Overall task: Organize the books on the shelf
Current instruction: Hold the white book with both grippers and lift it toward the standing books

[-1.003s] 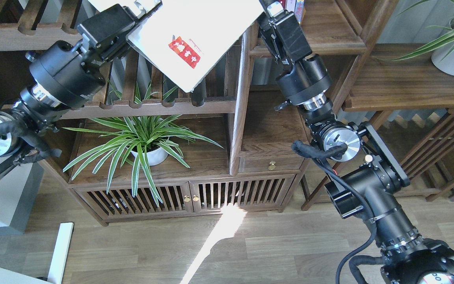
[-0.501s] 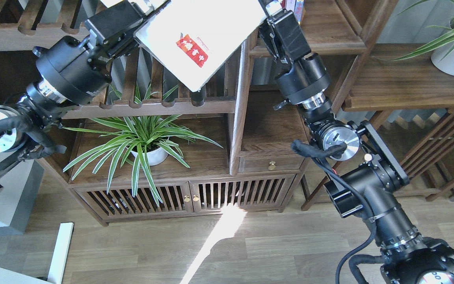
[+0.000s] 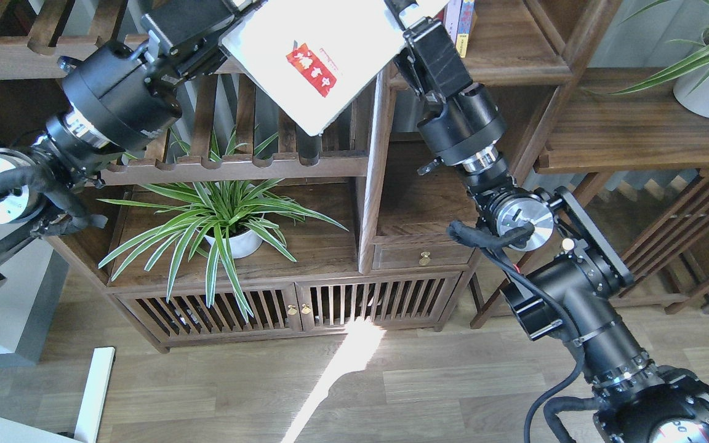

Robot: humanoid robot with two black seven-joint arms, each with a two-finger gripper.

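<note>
While both arms reached up, the thick white book with the red label point(image 3: 317, 55) hung tilted between them at the top edge of the view.

Left tool point(image 3: 231, 15) clamped the book's left edge; right tool point(image 3: 400, 15) met its right corner, though whether it gripped could not be told. Just right of it, upright books point(image 3: 459, 18) stood on the dark-brown shelf point(image 3: 514, 52). Below, a spider plant point(image 3: 219, 215) sat on the cabinet point(image 3: 330, 246).
</note>
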